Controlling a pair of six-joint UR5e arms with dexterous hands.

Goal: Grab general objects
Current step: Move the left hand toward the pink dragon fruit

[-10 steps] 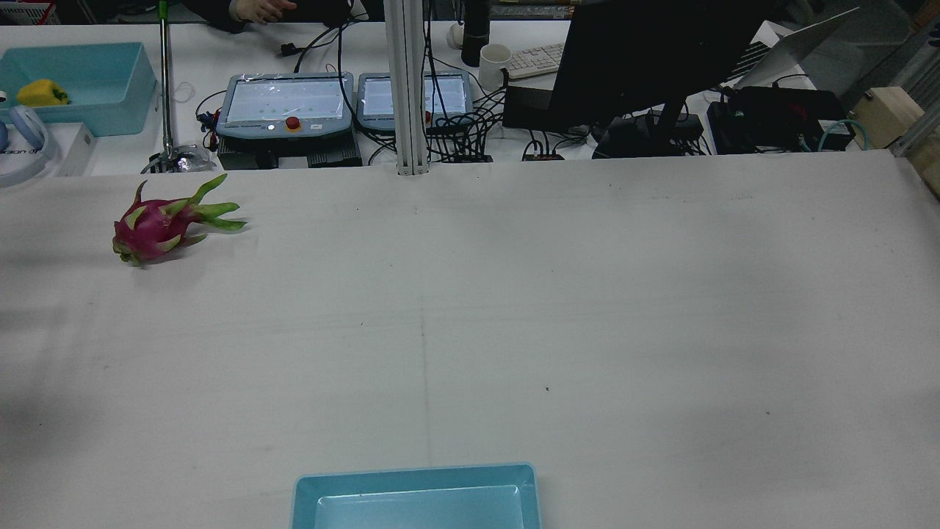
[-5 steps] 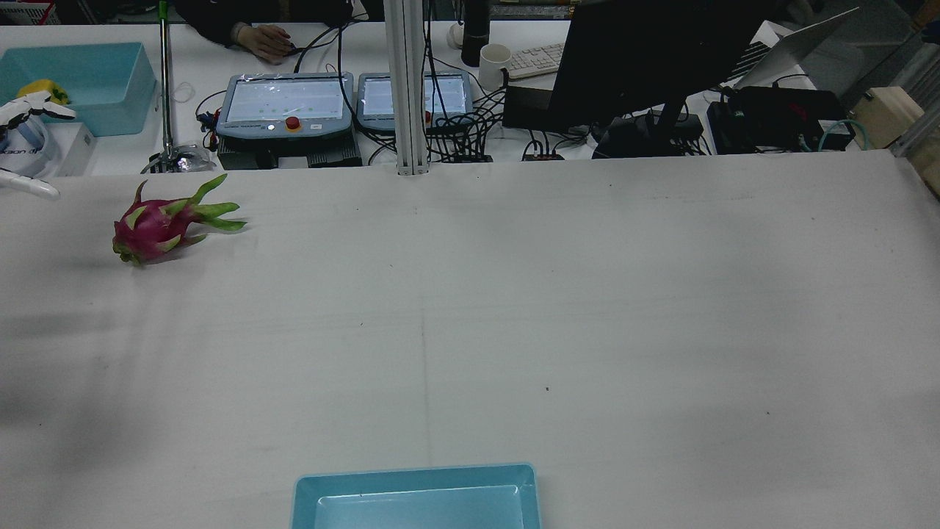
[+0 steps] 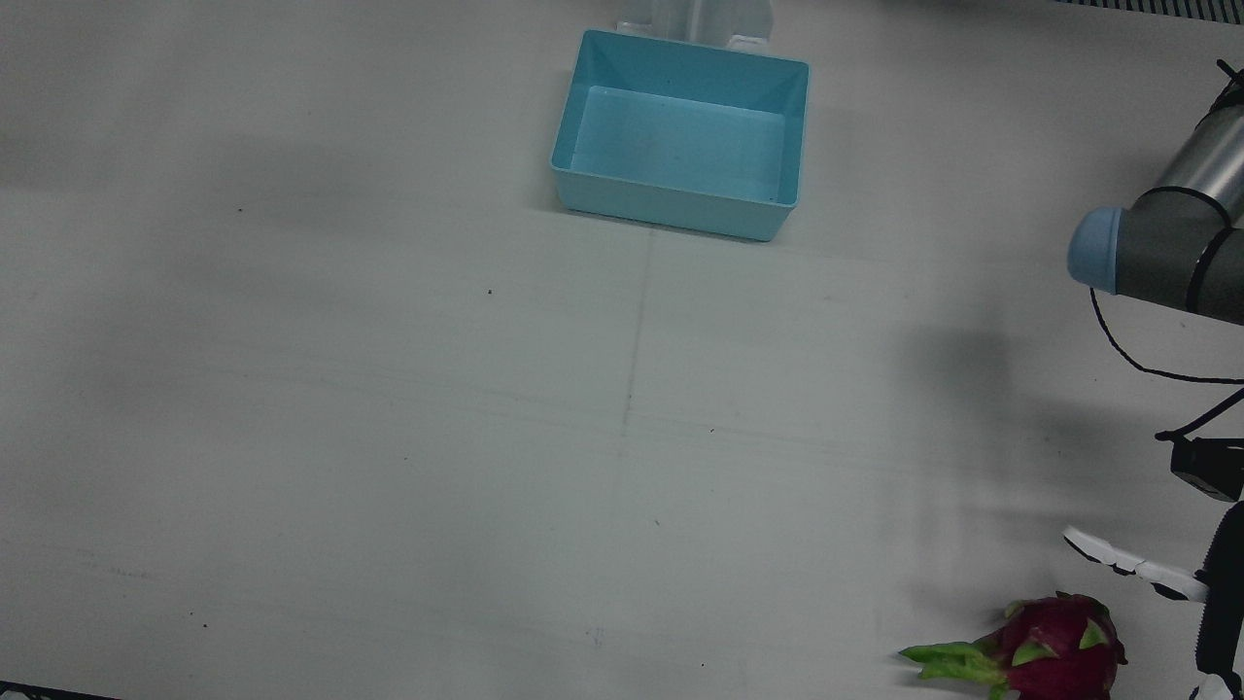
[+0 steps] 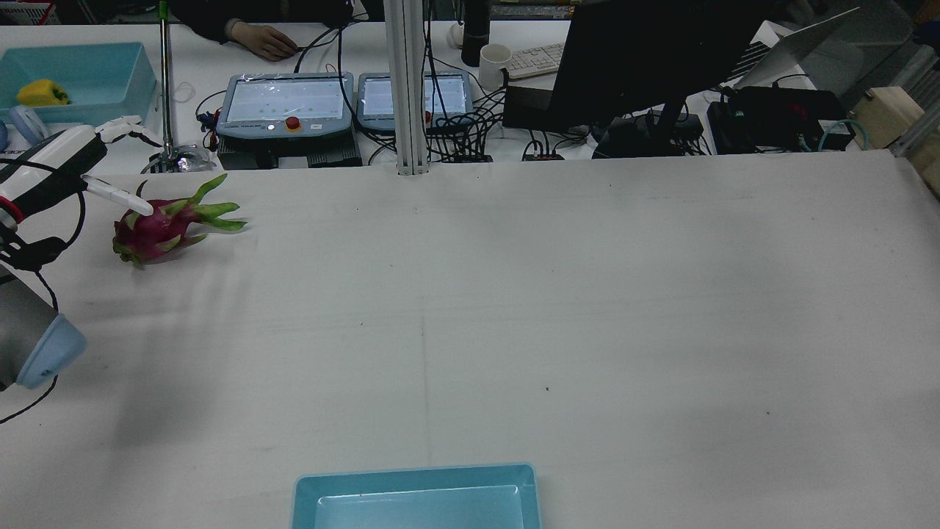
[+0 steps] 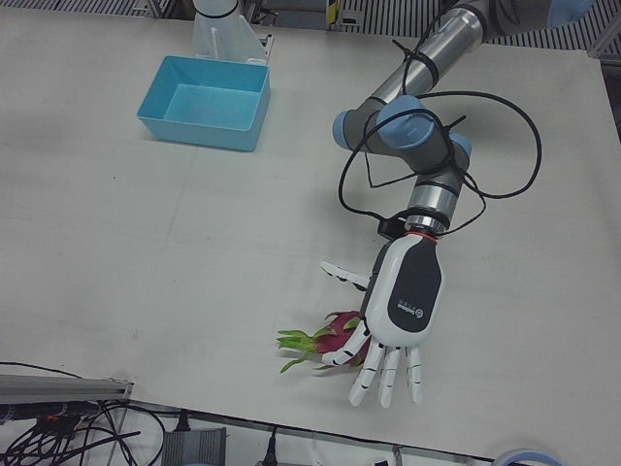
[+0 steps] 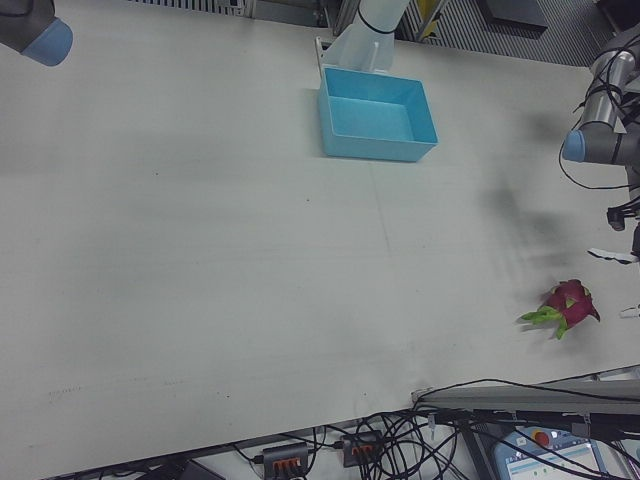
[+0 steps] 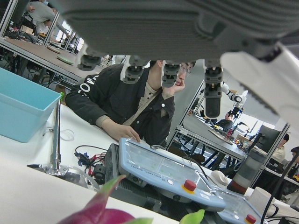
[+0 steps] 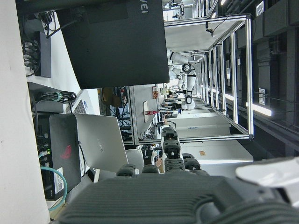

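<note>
A magenta dragon fruit (image 4: pixel 154 229) with green scales lies near the table's far left edge in the rear view. It also shows in the left-front view (image 5: pixel 337 331), the front view (image 3: pixel 1057 649) and the right-front view (image 6: pixel 569 302). My left hand (image 5: pixel 405 296) hovers just above and beside it, palm down, fingers spread and empty. In the rear view the left hand (image 4: pixel 53 167) has its thumb over the fruit. The left hand view shows the fruit's top (image 7: pixel 100 216) below the fingers (image 7: pixel 169 74). My right hand (image 8: pixel 173 186) shows only in its own view, fingers extended, holding nothing.
An empty blue bin (image 3: pixel 677 212) stands at the robot's side of the table, also in the rear view (image 4: pixel 416 475). Beyond the table's far edge are teach pendants (image 4: pixel 285 103), cables, a pole stand (image 4: pixel 166 81) and a second blue bin (image 4: pixel 81 110).
My left hand has come in from the left edge and moved right, over the dragon fruit. The fruit has not moved.
</note>
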